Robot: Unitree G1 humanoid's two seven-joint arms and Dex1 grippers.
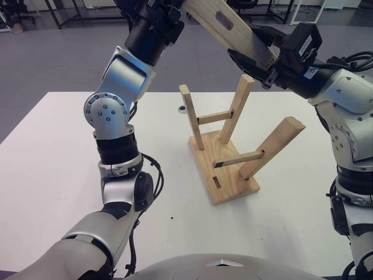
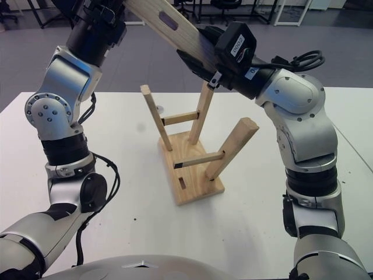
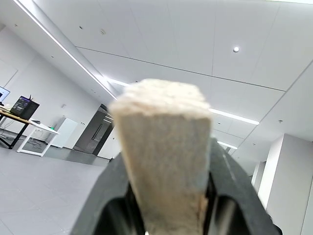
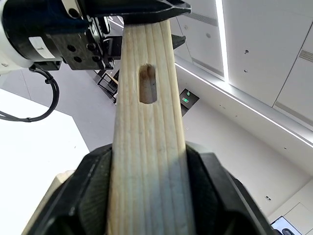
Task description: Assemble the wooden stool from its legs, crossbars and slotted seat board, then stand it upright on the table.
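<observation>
On the white surface (image 1: 58, 151) the slotted seat board (image 1: 232, 188) lies flat with its underside up, probably so the legs can be pushed down into it from above. Its nearest slot (image 1: 217, 182) is open. Three pale legs stand in the board: a left leg (image 1: 191, 116), a middle leg (image 1: 236, 108) and a right leg (image 1: 271, 149) that leans outward. One crossbar (image 1: 214, 117) bridges the left and middle legs. A second crossbar (image 1: 239, 158) juts from the right leg, and its free end hangs just above the open slot, which looks like the place for the missing leg.

That fourth leg (image 2: 169, 26) is held aloft, above and behind the partial stool and slanted. The right pincer (image 4: 146, 186) is clamped on its lower end and the left pincer (image 3: 164, 205) is closed around its upper end. Gripping both ends likely gives control of its twist, so the oval mortise (image 4: 147, 84) in its face can be turned to meet the crossbar's free end. The wood is light, straight-grained and square-cut, and the joints look like they need careful alignment
</observation>
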